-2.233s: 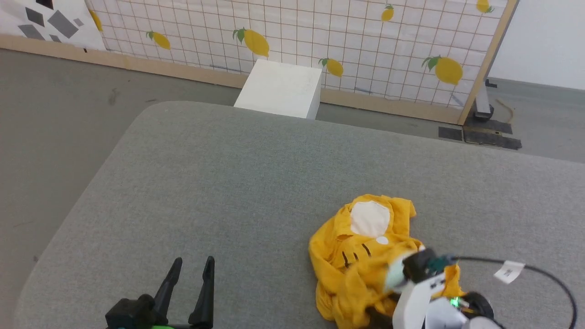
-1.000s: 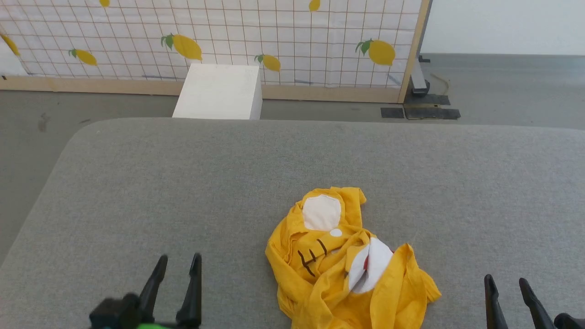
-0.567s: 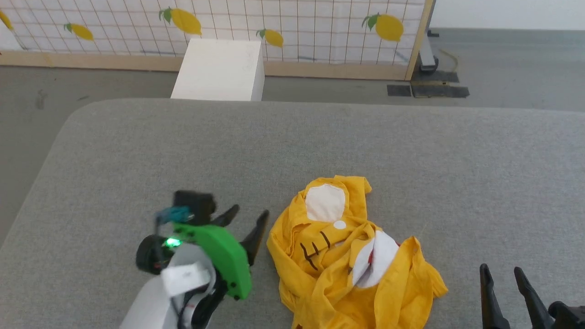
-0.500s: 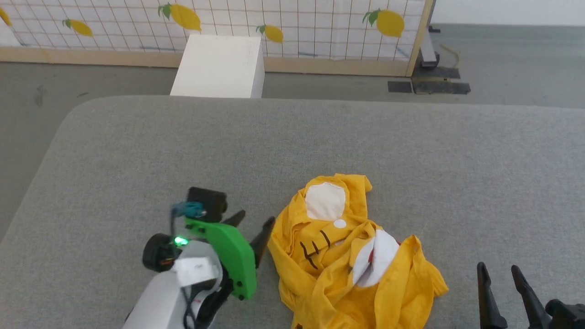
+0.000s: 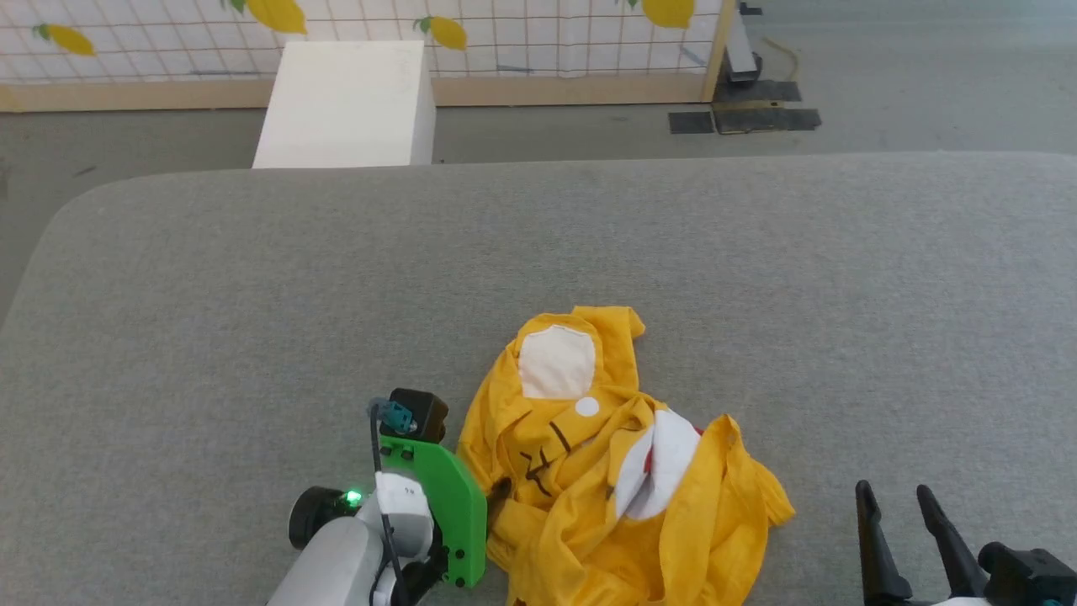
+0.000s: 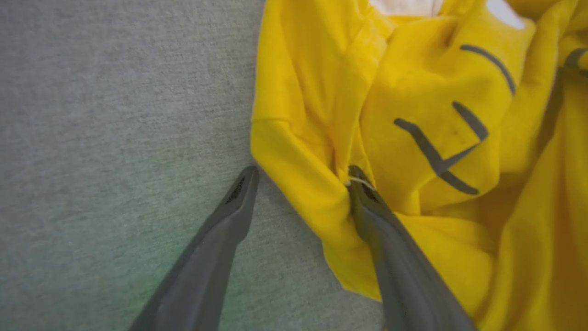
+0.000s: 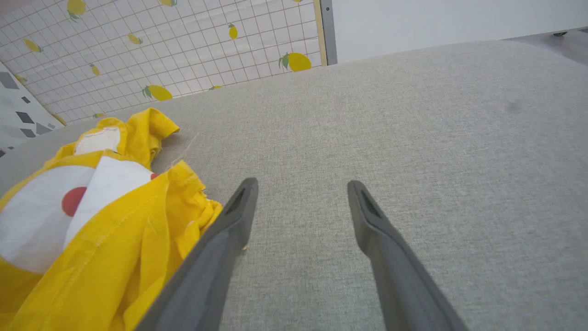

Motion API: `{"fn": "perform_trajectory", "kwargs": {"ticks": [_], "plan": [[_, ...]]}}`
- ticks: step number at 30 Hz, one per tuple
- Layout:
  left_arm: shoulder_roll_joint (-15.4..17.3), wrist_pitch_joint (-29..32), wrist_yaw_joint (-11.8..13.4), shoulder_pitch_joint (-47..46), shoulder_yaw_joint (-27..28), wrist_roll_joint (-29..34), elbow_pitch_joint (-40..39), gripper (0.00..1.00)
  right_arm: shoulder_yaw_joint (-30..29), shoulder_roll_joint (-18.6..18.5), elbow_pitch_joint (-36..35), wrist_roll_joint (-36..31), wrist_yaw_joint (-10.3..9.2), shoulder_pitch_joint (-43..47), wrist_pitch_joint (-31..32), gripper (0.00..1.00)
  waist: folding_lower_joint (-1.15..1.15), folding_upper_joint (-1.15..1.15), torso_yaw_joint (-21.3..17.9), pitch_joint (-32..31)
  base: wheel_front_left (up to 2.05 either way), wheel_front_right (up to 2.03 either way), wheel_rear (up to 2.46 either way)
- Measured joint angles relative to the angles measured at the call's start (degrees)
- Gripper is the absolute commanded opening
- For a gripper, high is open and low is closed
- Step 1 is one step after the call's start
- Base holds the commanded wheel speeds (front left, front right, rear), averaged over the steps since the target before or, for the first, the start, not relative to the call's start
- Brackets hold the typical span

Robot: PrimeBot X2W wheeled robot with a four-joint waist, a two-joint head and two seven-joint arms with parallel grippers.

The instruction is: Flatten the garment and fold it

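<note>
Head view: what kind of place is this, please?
Probably a staged robot test room: a lemon-print partition, a white box on grey floor, a grey padded table holding the shirt.

Right gripper (image 7: 303,185) spread wide over grey surface (image 7: 413,138); crumpled shirt (image 7: 128,239) just beside it, not touching either finger. Lemon-print panel (image 7: 183,41) behind.
</note>
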Motion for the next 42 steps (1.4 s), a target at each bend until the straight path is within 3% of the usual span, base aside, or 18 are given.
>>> {"fn": "perform_trajectory", "kwargs": {"ticks": [1,6,10,13,18,19,22,30,35,36,42], "plan": [[0.1,-0.7,0.2,-0.1,-0.1,0.4,1.0,0.00,0.3,0.0,0.2,0.0,0.00,0.0,0.0,1.00,0.00,0.00,-0.4,0.0,0.00,0.00,0.00],[-0.6,-4.6,-0.5,0.0,0.1,-0.3,3.0,0.00,0.2,0.0,0.7,0.0,0.00,-0.1,-0.3,1.00,0.00,0.00,-1.6,-0.7,0.00,0.00,0.00],[-0.3,-9.6,-0.7,-0.4,3.5,-1.8,0.6,0.00,-0.6,0.0,0.7,0.0,0.00,0.0,-0.2,1.00,0.00,0.00,-1.1,-1.7,0.00,0.00,0.00],[1.8,-12.7,-0.1,-1.8,6.8,-2.0,-2.4,0.00,-0.8,0.0,0.5,-0.3,0.00,0.0,0.1,1.00,0.00,0.00,-0.1,-2.1,0.00,0.00,0.00],[9.4,-19.7,1.2,-2.8,10.9,1.0,-3.2,0.00,-1.0,0.0,-0.6,-0.5,0.00,0.0,0.7,1.00,0.00,0.00,1.0,-1.5,0.00,0.00,0.00],[10.1,-21.3,1.4,-2.9,11.5,1.3,-2.3,1.00,-1.0,0.0,-0.7,-0.6,0.00,0.0,0.9,1.00,0.00,0.00,1.1,-1.2,0.00,0.00,0.00],[10.9,-26.4,2.2,-3.1,12.3,3.0,2.2,1.00,-0.5,0.0,-1.1,-1.1,0.00,-0.1,1.6,1.00,0.00,0.00,1.4,-0.1,0.00,0.00,0.00],[6.4,-34.7,1.2,-3.6,11.9,2.3,5.5,1.00,-1.1,0.0,-1.7,-1.1,0.00,-0.8,2.1,1.00,0.00,0.00,3.2,1.3,0.00,0.00,0.00],[5.1,-40.6,2.2,-1.6,13.9,0.4,-2.9,1.00,-1.2,0.0,-1.7,-1.0,0.00,-0.8,2.2,1.00,0.00,0.00,3.9,0.7,0.00,0.00,0.00],[4.7,-42.1,3.4,3.2,14.8,0.2,-8.8,1.00,-1.1,0.0,-1.7,-1.0,0.00,-0.8,2.2,1.00,0.00,0.00,4.2,0.3,0.00,0.00,0.00],[3.7,-44.0,5.4,13.4,17.1,-0.4,-19.1,1.00,-0.9,0.0,-1.7,-1.0,0.00,-0.8,2.2,1.00,0.00,0.00,4.5,-0.5,0.00,0.00,0.00]]}}
